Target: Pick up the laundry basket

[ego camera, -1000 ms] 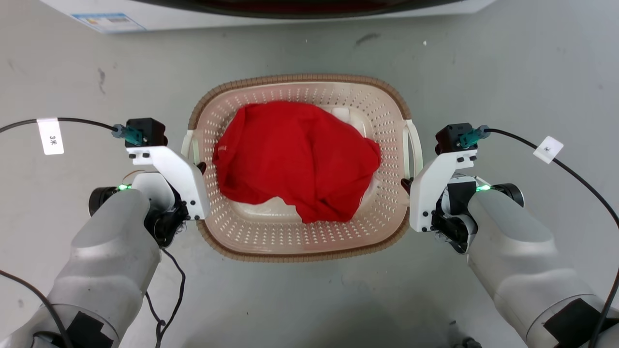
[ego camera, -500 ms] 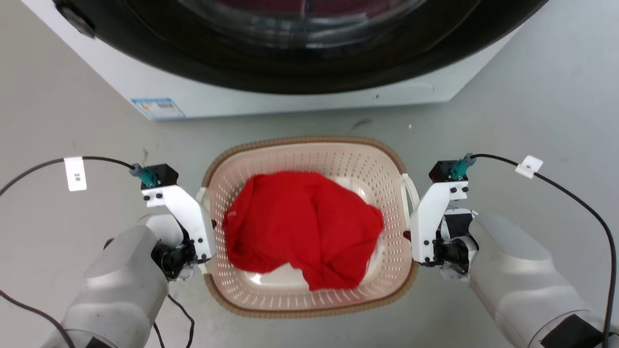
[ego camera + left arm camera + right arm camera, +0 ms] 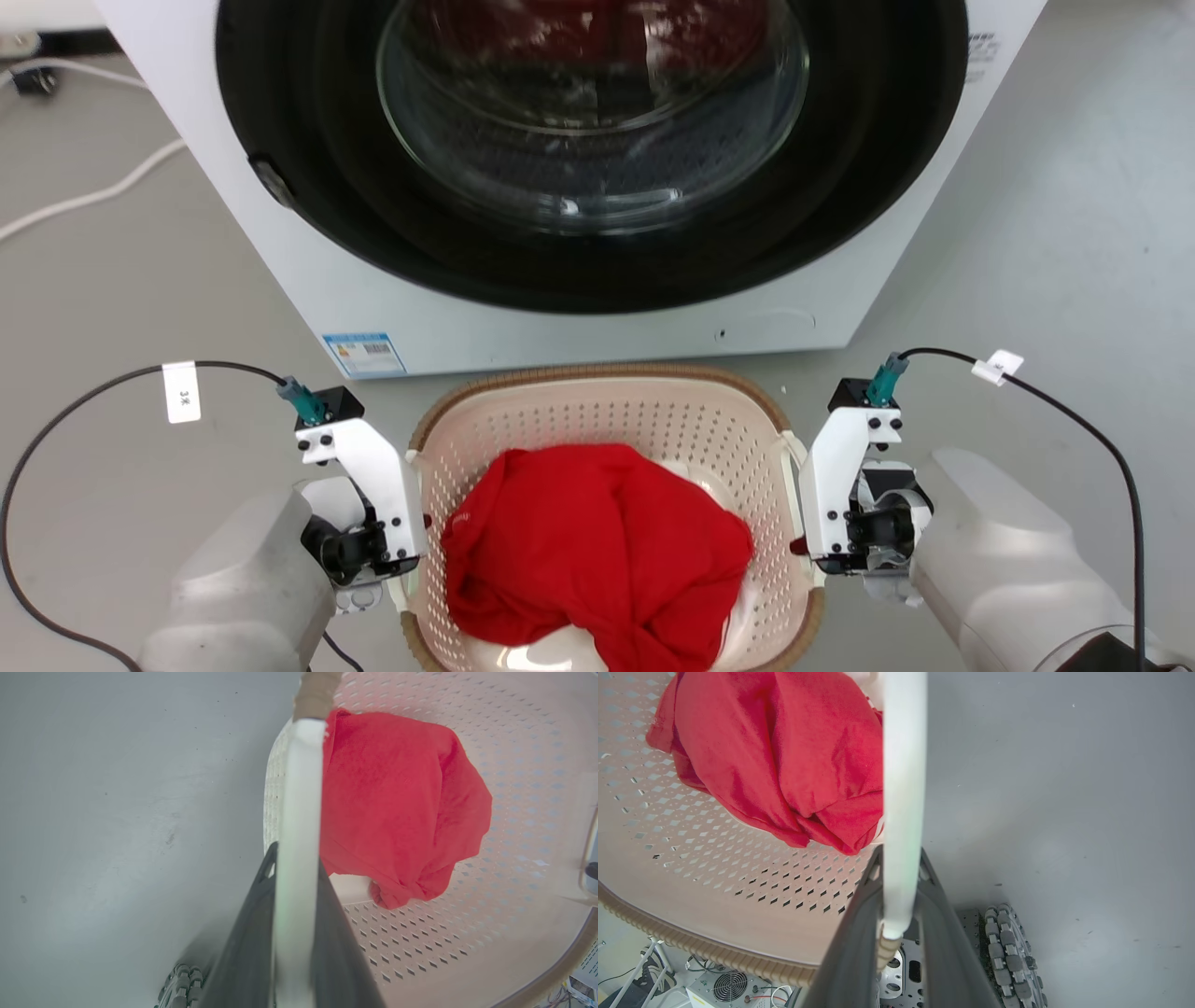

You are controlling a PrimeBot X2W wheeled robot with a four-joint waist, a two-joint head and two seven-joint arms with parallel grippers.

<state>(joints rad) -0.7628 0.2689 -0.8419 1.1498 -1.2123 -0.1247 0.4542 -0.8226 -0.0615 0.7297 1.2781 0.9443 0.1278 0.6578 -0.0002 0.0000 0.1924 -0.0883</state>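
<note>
Laundry basket (image 3: 597,375): cream perforated walls, brown woven-look rim, bottom centre of the head view, its near end cut off by the lower frame edge. Red cloth (image 3: 597,555) bunched inside, covering most of the basket floor. Left gripper (image 3: 296,858) is at the basket's left side: in the left wrist view two dark fingers sit either side of the white left side handle (image 3: 301,788), pressed against it with no gap, so clamped on the handle. Right gripper (image 3: 900,856) mirrors this: dark fingers closed tight on the white right side handle (image 3: 903,788), which runs up the middle of the right wrist view, with the red cloth and perforated wall to its left. In the head view the left wrist bracket (image 3: 373,476) and the right wrist bracket (image 3: 836,485), both white, flank the basket, touching or just beside its rim, and they hide the fingers. Black cables with white tags arc out from each wrist camera. Just beyond the basket, across the upper frame, stands a white washing machine (image 3: 280,243) with a round dark door and glass window (image 3: 588,103); a blue label (image 3: 364,353) is at its lower left corner. Grey floor (image 3: 1074,233) all round. White cord (image 3: 84,196) lies at upper left. A roller wheel (image 3: 1008,952) shows at the lower right of the right wrist view.
</note>
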